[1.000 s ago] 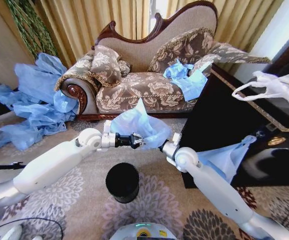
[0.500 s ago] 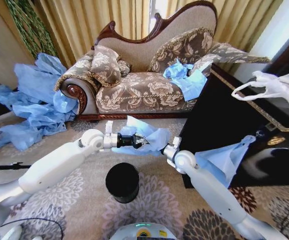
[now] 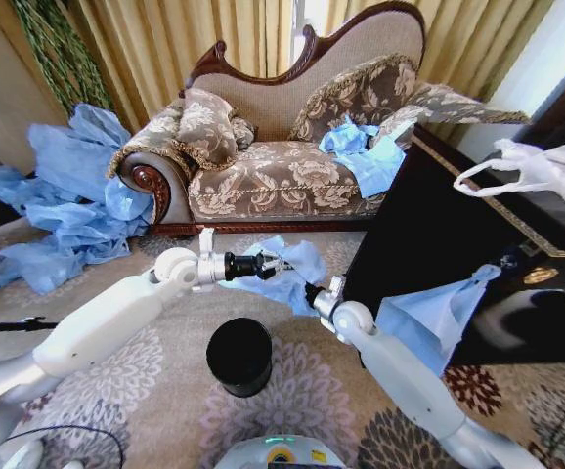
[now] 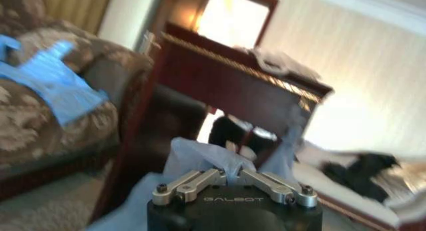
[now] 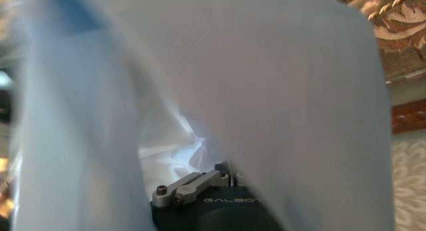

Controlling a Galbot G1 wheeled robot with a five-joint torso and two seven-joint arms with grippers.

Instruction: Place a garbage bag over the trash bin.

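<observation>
A thin, light-blue garbage bag (image 3: 284, 274) hangs crumpled in the air between the robot's two arms, above and a little behind the trash bin (image 3: 239, 356). The bin, small, black and round, stands upright on the patterned carpet (image 3: 155, 391) with its open mouth facing up, bare of any liner. The bag is stretched roughly side to side, its long axis running from one gripper to the other, and it sits off toward the sofa side of the bin instead of directly over the opening.

The left gripper (image 3: 272, 264) reaches in from the left with its jaws clenched on the bag's upper edge; the left wrist view shows the metal fingers (image 4: 199, 183) pinched together on a fold of blue film. The right gripper (image 3: 311, 292) comes up from the right and lower down, buried in the film. In the right wrist view the plastic drapes over it, but its jaws are shut on the film.

Judging by this layout, the bag must come toward the robot and downward to reach the bin's rim, and the right gripper looks slightly nearer it.

Behind stands an ornate sofa (image 3: 282, 166), with a heap of blue bags (image 3: 63, 205) at far left.
</observation>
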